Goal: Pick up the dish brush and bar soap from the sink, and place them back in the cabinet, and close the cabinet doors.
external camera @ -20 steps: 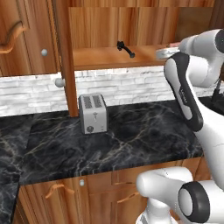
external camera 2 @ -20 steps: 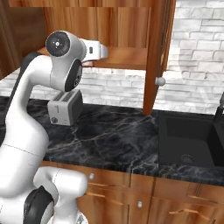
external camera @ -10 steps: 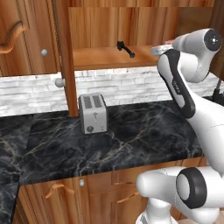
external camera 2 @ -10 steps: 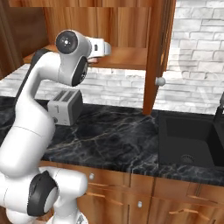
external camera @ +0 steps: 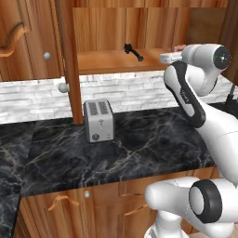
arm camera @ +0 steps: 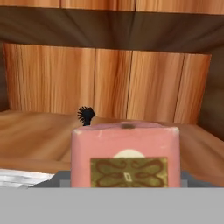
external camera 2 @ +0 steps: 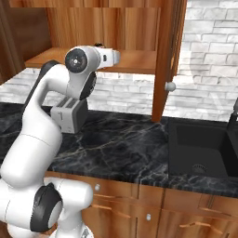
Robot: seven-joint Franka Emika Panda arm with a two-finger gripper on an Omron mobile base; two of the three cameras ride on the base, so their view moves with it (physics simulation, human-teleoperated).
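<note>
soap, a pinkish-red rectangular bar (arm camera: 126, 155) with a patterned label, sits pinched in my two-finger gripper (external camera: 168, 57) at the shelf edge of the reddish-brown wooden cabinet (external camera: 116, 62). i see the slim black dish brush (external camera: 132, 51) lying on that shelf, at eleven o'clock from the bar in the hand view.

The arm is rising from the base, bending at the elbow and reaching up w/ the wrist about level. The gripper (external camera: 168, 57) is pointing horizontally toward the cabinet (external camera: 116, 60) shelf. Its jaws are standing wide and clamping the soap (arm camera: 126, 155) between them.
</note>
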